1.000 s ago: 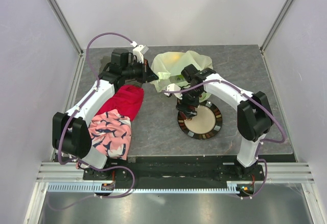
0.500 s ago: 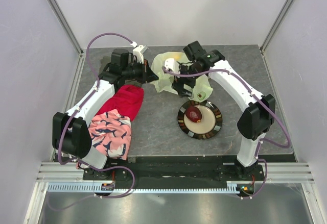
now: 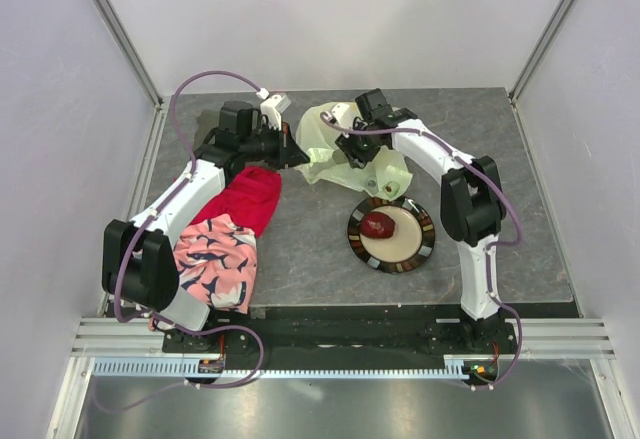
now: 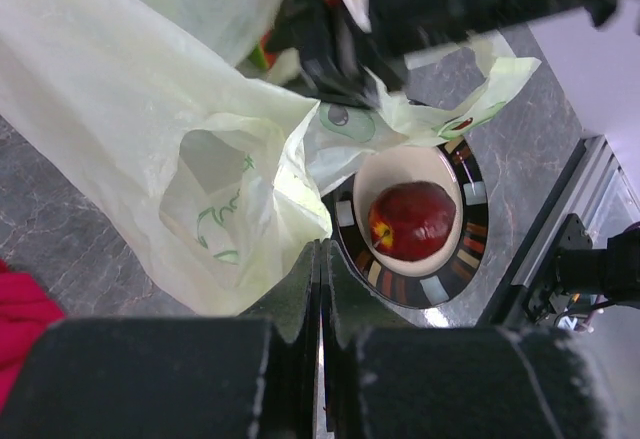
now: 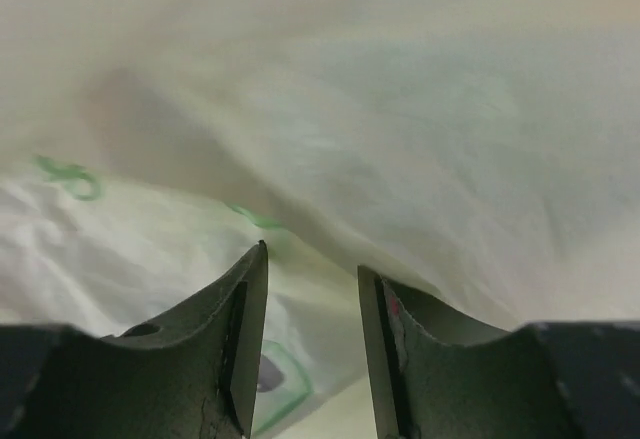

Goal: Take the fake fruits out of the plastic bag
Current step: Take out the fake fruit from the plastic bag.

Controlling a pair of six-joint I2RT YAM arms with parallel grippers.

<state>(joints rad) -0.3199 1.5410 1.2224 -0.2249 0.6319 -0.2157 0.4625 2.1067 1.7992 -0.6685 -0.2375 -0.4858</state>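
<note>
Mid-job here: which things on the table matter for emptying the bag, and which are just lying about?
Part of the job:
- plastic bag, edge pinched by the left gripper
- right gripper, jaws apart, inside the bag
- red apple, already out, lying on the plate

Just lying about:
- red cloth
- pink patterned cloth
</note>
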